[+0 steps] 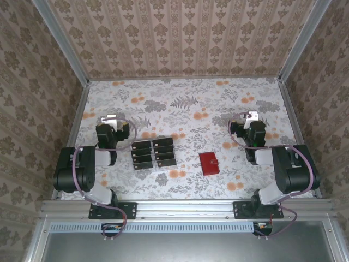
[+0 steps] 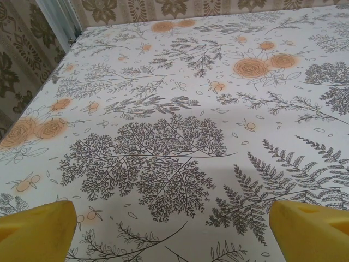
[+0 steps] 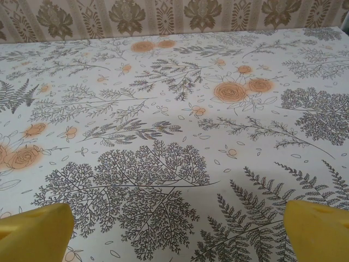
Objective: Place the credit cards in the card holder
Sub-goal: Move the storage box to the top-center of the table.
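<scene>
Several black credit cards [image 1: 154, 153] lie in two columns inside a clear tray on the table's near middle. The red card holder [image 1: 209, 163] lies closed on the cloth to their right. My left gripper [image 1: 112, 118] sits folded back at the left, left of the cards; its yellow fingertips [image 2: 38, 232] stand wide apart over bare cloth. My right gripper [image 1: 249, 117] rests at the right, beyond and right of the wallet, and its yellow fingertips [image 3: 319, 229] are likewise spread with nothing between them.
The table [image 1: 185, 98] wears a white cloth with fern and orange flower print. Patterned walls close it in on three sides, with aluminium posts [image 1: 65, 43] at the corners. A metal rail [image 1: 185, 207] runs along the near edge.
</scene>
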Robot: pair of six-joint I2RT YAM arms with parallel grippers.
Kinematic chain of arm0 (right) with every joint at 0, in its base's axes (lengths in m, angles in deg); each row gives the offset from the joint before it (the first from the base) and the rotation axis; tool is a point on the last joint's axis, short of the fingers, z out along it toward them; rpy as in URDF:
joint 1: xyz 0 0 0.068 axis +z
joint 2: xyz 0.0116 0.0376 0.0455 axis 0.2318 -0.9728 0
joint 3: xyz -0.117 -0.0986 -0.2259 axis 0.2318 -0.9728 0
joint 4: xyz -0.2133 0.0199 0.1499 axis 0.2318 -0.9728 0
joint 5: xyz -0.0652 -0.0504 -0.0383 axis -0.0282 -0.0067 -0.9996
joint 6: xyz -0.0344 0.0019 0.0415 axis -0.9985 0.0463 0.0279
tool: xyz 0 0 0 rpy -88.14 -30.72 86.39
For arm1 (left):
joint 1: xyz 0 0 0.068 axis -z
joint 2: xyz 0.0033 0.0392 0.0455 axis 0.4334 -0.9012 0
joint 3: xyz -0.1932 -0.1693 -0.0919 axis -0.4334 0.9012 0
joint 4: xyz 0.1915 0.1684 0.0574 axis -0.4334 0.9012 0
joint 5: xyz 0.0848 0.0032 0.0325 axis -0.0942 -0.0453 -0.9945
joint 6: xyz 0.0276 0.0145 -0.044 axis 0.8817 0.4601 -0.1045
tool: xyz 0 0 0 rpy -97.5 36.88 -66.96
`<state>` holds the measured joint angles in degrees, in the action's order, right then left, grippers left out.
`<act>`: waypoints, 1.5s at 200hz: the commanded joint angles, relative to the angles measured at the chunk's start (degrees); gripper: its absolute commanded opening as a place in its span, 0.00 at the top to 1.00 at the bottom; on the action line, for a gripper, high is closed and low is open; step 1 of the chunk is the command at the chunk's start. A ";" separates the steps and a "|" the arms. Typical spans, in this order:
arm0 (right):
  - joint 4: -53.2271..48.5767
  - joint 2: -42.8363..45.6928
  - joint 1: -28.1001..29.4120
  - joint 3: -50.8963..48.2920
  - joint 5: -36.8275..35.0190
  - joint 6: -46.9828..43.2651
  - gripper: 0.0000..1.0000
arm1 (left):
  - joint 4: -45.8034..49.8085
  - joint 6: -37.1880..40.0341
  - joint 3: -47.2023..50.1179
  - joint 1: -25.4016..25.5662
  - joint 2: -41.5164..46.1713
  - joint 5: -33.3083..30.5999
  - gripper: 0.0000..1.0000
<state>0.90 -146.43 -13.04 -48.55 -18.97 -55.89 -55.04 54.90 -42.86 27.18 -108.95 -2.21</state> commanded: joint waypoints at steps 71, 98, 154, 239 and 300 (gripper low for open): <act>-0.71 0.07 -0.18 1.06 0.76 -0.70 0.00 | -0.54 1.11 -1.22 -0.54 -0.01 2.38 0.00; -1.17 -0.18 -0.18 1.34 0.81 -0.63 0.00 | -0.10 1.07 -1.42 -0.46 -0.01 2.15 0.00; -0.66 0.03 -0.27 0.98 1.15 -0.54 0.00 | -0.79 1.21 -0.99 -0.34 0.11 1.51 0.00; -8.71 7.26 -0.27 1.90 -4.22 1.59 0.00 | 6.93 -1.78 0.62 -0.07 13.34 -7.32 0.00; -47.39 16.89 -0.90 18.47 -2.05 18.93 0.00 | 35.89 -10.61 -8.68 1.15 29.23 -9.64 0.00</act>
<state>-28.81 -131.83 -13.52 -35.48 -24.41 -45.72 -34.95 50.99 -45.96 27.53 -84.61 -9.84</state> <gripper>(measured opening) 0.999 0.997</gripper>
